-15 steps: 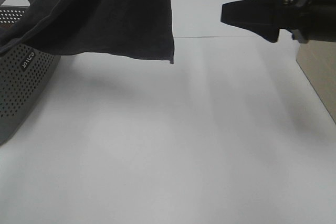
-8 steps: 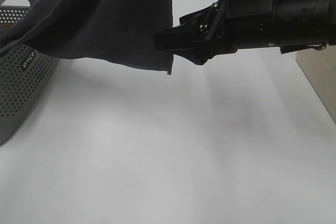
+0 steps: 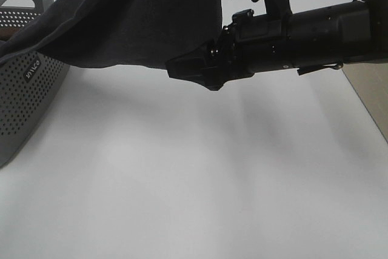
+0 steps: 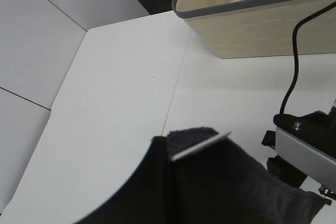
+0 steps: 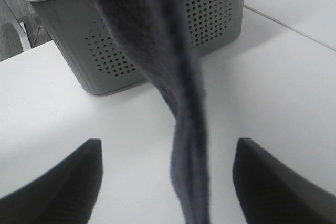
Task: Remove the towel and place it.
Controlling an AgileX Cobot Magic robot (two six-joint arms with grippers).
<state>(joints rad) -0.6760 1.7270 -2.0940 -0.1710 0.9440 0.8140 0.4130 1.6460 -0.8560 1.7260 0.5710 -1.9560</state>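
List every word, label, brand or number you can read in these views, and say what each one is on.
On the grey basket: a short white brand mark, tilted, with letters too blurred to read.
On the towel: a white tag, seen edge-on, no print visible.
On the right arm: tiny pale marks, too small to read.
No other text shows.

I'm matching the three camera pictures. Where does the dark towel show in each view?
Exterior high: towel, upper left, draped off the grey basket.
Left wrist: towel, along the picture's lower edge, white tag showing.
Right wrist: towel, hanging down the middle.
Shared landmark: grey basket, in exterior high and right wrist only.
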